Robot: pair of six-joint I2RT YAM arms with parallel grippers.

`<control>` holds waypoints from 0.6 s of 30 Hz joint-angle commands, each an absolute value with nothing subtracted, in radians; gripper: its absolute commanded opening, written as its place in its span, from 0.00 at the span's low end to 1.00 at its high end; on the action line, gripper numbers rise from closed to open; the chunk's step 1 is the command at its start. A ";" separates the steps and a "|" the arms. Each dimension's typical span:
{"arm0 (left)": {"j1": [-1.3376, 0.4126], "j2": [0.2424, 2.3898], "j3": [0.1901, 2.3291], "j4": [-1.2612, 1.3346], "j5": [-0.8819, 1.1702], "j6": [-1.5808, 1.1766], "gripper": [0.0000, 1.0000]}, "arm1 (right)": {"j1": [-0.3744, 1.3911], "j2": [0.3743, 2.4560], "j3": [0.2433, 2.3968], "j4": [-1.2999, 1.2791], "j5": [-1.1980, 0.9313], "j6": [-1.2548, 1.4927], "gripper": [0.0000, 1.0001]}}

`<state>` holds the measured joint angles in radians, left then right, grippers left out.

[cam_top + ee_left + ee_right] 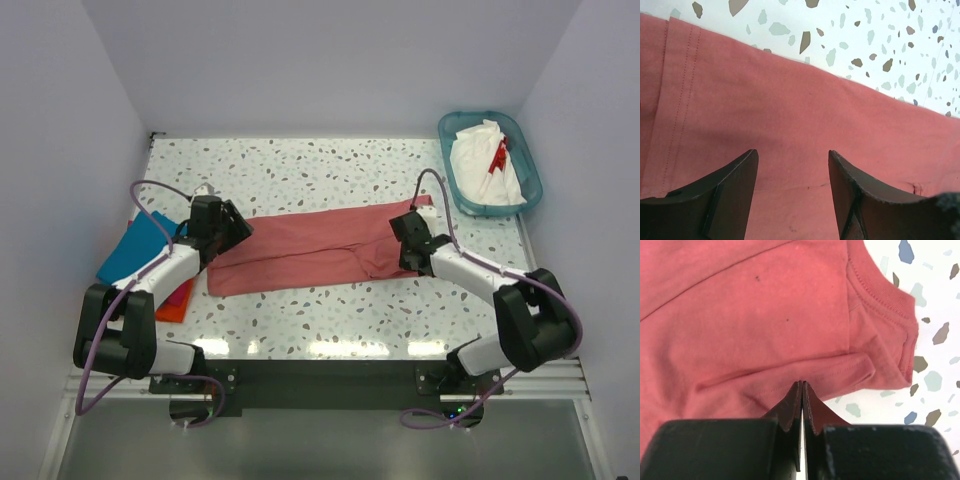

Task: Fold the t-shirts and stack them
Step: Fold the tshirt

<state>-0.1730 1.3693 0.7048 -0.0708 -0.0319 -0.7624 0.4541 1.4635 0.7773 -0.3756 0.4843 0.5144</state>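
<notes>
The dusty salmon-red t-shirt point(310, 250) lies flat on the table, folded into a long strip running left to right. My left gripper point(232, 232) is open and empty just over the strip's left end, cloth showing between its fingers in the left wrist view point(792, 157). My right gripper point(405, 240) is at the right end by the collar. In the right wrist view point(802, 385) it is shut, tips touching the near sleeve edge, with no cloth visible between them. A teal blue shirt point(130, 250) and an orange one point(172, 305) lie stacked at the far left.
A teal plastic basket point(532, 172) at the back right corner holds a white shirt with a red mark point(480, 160). The speckled table point(330, 170) is walled at the back and on both sides. Purple cables loop above both arms.
</notes>
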 commanded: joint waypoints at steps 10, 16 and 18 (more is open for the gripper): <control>-0.181 1.351 0.703 -0.020 -0.011 -0.730 0.65 | 0.480 1.201 0.699 -0.410 0.411 0.617 0.20; -0.204 1.411 0.756 -0.049 -0.006 -0.706 0.66 | 0.387 1.383 0.906 -0.388 0.467 0.549 0.31; -0.221 1.445 0.778 -0.070 -0.005 -0.696 0.66 | 0.324 1.496 0.958 -0.371 0.401 0.532 0.33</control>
<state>-0.1997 1.4097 0.7212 -0.0742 -0.0154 -0.7361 0.3969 1.3891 0.8673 -0.4141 0.4225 0.5625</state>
